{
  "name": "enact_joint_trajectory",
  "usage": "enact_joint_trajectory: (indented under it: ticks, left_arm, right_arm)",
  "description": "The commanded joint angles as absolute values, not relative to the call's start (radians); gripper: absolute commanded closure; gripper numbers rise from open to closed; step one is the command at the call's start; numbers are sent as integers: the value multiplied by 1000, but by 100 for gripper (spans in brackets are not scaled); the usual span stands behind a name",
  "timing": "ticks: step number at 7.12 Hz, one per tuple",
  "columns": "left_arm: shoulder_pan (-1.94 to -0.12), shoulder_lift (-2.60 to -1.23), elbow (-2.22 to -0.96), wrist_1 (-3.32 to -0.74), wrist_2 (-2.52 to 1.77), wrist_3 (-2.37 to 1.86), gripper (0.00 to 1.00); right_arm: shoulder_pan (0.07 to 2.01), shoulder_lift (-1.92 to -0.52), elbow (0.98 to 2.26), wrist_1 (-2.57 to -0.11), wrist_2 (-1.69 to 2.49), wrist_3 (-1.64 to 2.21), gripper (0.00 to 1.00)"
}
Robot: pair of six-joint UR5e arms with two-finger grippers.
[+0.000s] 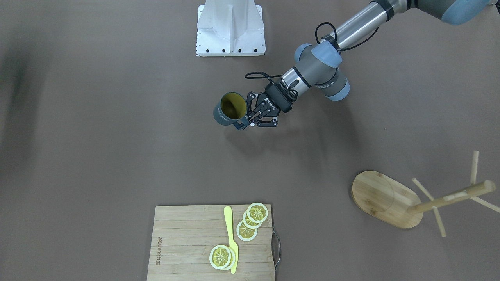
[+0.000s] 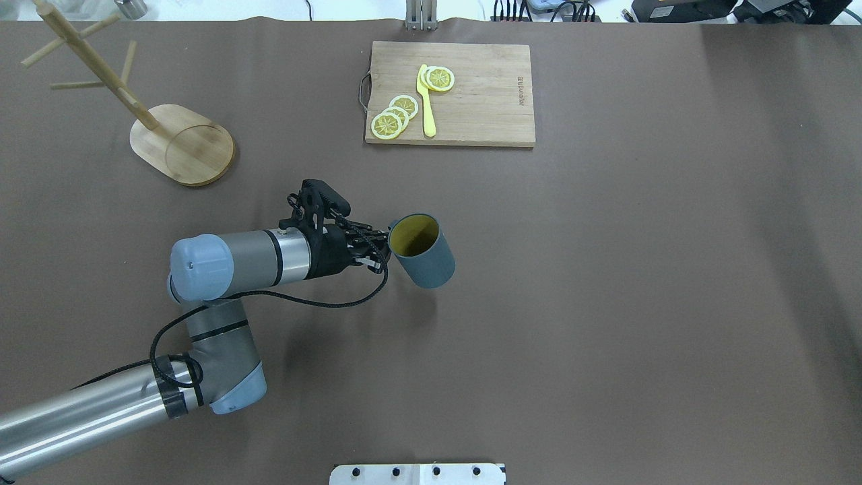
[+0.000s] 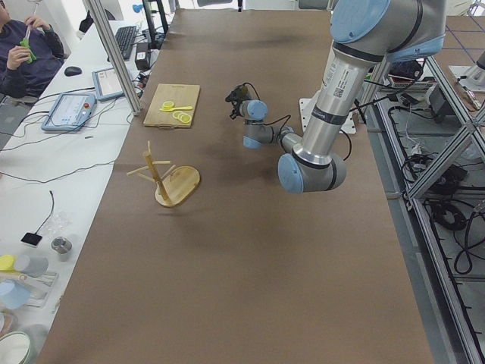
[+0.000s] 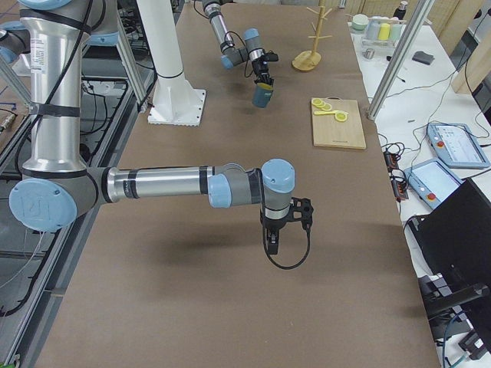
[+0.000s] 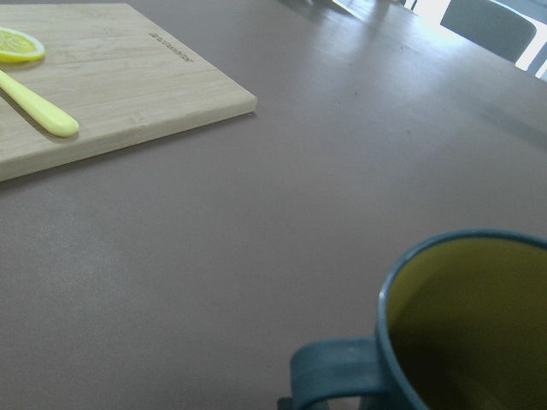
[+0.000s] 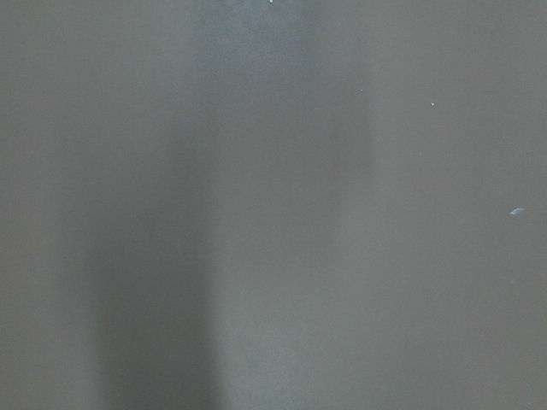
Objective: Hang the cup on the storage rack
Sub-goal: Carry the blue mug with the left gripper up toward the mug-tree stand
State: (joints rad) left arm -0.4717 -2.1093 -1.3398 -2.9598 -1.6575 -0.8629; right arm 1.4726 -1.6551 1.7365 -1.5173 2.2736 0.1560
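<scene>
So, reading the overhead view like a clock with 12 pointing away from me: the big brown table (image 2: 606, 303) is under everything. My left arm (image 2: 229, 263) comes in from about 8 o'clock and reaches toward the middle. My right arm (image 4: 153, 184) only shows in the right side view, stretched out low over its own end of the table.

The bamboo cutting board (image 2: 471, 94) lies flat at 12 o'clock near the far edge. The storage rack (image 2: 182, 145) stands upright on its oval base up at 10 o'clock, well apart from the board.

The cup (image 2: 424, 259) is pretty much dead centre of the table, up off the surface and tipped, so you can look into the yellow inside. From the cup, the rack is at about 10 o'clock and well apart, and the board is at roughly 12.

My left gripper (image 2: 380, 248) is clamped on the cup's handle side, coming at it from 9 o'clock. My left wrist view shows the handle and rim right up close. My right gripper (image 4: 278, 244) points down at the table, and honestly I can't tell if its fingers are together or apart.

On the board there's a yellow knife (image 2: 426, 101), with lemon slices (image 2: 394, 116) overlapping at its 8 o'clock.
</scene>
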Motion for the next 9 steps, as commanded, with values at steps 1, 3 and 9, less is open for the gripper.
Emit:
enact_joint_trajectory:
  ticks: [1,3,9]
  left_arm:
    - [-503,-2108,-1354,-2965,-1664,-1167,100]
    - [-511,-2103,-1355,-3028,-1664,-1514,100]
    - [-624,-2108,-1356,-3142,-1564,-2172,100]
  right_arm:
    - [1473,-1657,1738,-1517,2273,156,0]
    - [1473,-1657,1738,-1517,2275,156,0]
    - [1473,-1655,1740,-1517,2275,156,0]
